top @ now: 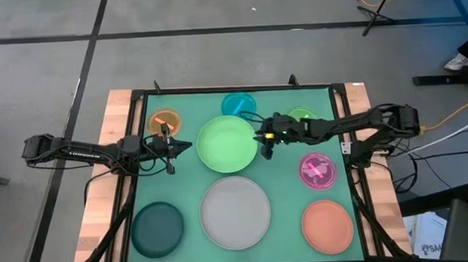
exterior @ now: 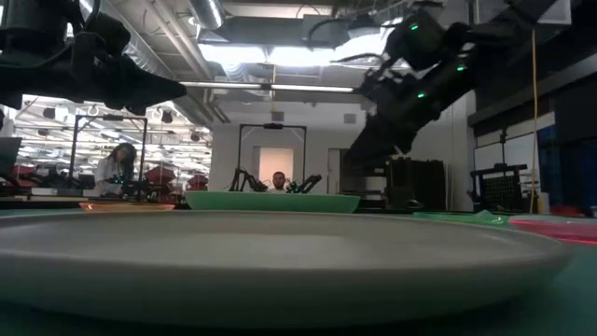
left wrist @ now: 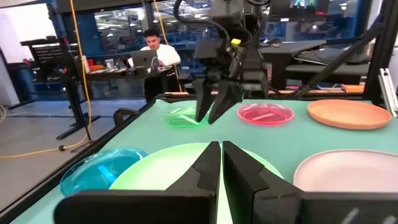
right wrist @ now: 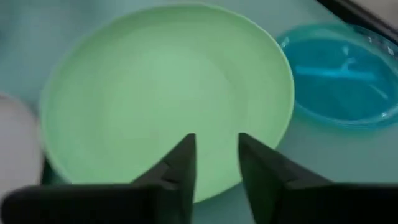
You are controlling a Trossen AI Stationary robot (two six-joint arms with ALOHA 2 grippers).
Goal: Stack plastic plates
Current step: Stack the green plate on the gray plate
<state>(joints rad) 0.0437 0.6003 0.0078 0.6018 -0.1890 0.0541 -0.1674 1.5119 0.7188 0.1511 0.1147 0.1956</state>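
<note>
Both grippers hover over the green mat near the large light green plate (top: pixel 227 144), which lies just behind the mat's middle. Right gripper (right wrist: pixel 214 163) hangs over that plate's right rim with its fingers a narrow gap apart and nothing between them; left gripper (left wrist: pixel 221 163) waits off the plate's left rim, beside the orange plate (top: pixel 164 121) near the back left corner, fingers almost pressed together and empty. The likely trouble is the low, thin rim: a finger that lands on top of it instead of under it would slide the plate across the mat or knock the cyan plate (right wrist: pixel 345 71) touching it at the back edge. With both arms closing on one plate from opposite sides, they could also collide. Every plate lies single, so stacking looks unstarted.
</note>
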